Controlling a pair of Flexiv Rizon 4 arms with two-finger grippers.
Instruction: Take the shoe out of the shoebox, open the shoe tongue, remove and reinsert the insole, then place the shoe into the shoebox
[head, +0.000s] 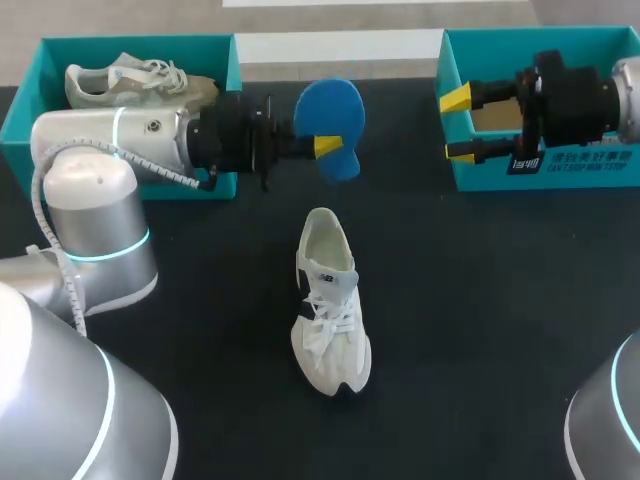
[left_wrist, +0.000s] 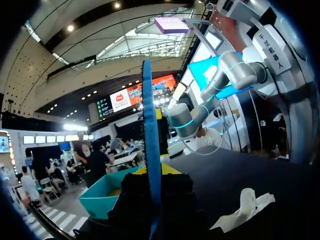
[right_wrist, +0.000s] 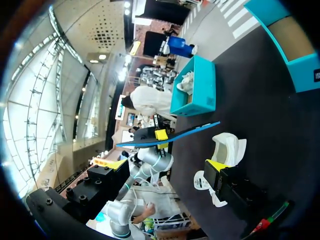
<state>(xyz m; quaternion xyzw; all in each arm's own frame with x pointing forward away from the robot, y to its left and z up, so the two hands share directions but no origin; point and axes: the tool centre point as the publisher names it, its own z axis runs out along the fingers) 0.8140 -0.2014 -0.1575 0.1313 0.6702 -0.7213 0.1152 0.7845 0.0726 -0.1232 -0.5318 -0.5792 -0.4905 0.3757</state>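
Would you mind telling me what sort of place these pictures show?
Probably a robot workstation for shoe handling: a dark table carries a teal left shoebox and right shoebox, a white shoe lies out on it, and the left gripper holds a blue insole.

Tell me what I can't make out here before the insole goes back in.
Toe interior of the white shoe: head view, under tongue and laces.
Far side of the left hand: head view, behind the blue insole.
Floor of the right shoebox: head view, mostly behind the right hand.
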